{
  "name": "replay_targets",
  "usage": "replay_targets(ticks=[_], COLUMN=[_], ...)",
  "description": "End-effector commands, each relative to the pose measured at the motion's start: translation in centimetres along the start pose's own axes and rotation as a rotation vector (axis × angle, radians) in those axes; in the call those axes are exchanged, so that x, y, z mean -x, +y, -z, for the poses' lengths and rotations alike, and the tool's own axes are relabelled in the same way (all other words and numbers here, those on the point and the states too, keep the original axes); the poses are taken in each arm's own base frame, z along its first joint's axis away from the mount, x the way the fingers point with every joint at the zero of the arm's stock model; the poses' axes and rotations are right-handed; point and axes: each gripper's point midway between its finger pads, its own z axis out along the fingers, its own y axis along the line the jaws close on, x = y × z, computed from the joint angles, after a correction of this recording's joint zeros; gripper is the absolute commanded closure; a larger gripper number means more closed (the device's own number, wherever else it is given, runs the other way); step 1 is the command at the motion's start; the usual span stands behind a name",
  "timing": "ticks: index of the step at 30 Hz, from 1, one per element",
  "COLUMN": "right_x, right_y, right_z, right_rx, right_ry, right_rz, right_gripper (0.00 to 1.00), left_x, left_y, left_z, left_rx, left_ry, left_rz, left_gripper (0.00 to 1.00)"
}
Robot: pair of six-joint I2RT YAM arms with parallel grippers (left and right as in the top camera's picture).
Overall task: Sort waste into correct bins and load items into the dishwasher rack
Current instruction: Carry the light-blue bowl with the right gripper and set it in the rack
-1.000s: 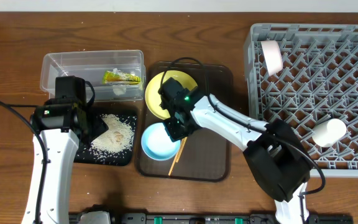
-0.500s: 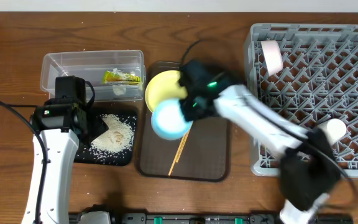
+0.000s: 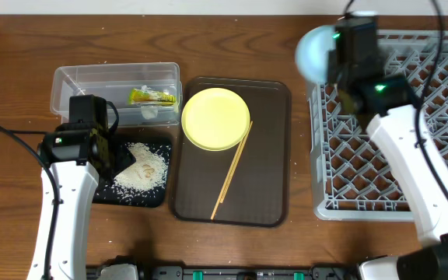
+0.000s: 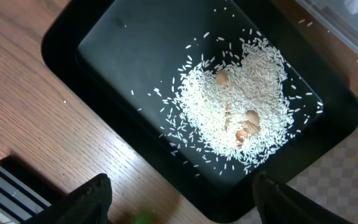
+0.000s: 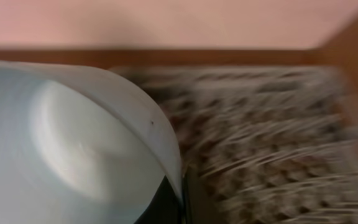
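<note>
- The light blue bowl (image 3: pixel 315 53) has been carried to a corner of the dishwasher rack (image 3: pixel 348 171), its rim clamped by the right gripper (image 5: pixel 179 202).
- The left gripper (image 4: pixel 182 202) is held spread over the black tray (image 4: pixel 123 50).

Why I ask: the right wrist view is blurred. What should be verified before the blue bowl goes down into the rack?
1. Right gripper shut on the rim of the light blue bowl: ok.
2. Bowl fully above the dishwasher rack: cannot tell; overhead it straddles the rack's far left corner.
3. Slot below the bowl free: cannot tell; bowl and arm hide it.
4. Left gripper out of the way: ok, open over the black tray.
5. Yellow plate and chopsticks waiting on the brown tray: ok.
</note>
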Motion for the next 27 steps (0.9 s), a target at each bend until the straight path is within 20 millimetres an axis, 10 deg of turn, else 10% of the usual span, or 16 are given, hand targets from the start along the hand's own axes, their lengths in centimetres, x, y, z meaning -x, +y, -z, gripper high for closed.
replay_targets(ticks=[1, 13, 27], right_x=[1.1, 1.4, -4.8], right_y=[-6.3, -13.3, -12.2], right_z=[-1.4, -7.2, -14.2], right_rx=[-0.297, -0.658, -0.725], right_ry=[-0.031, -0.039, 0.109], right_rz=[0.03, 0.067, 0.17], right_gripper=[0.99, 0.99, 0.99], left_x=[0.1, 0.1, 0.1], left_y=[0.4, 0.4, 0.4], left_z=[0.0, 0.0, 0.0], left_rx=[0.018, 0.018, 0.018], left_ry=[-0.009, -0.009, -0.009], left_rz=[0.02, 0.02, 0.02], left_gripper=[0.25, 0.24, 0.24])
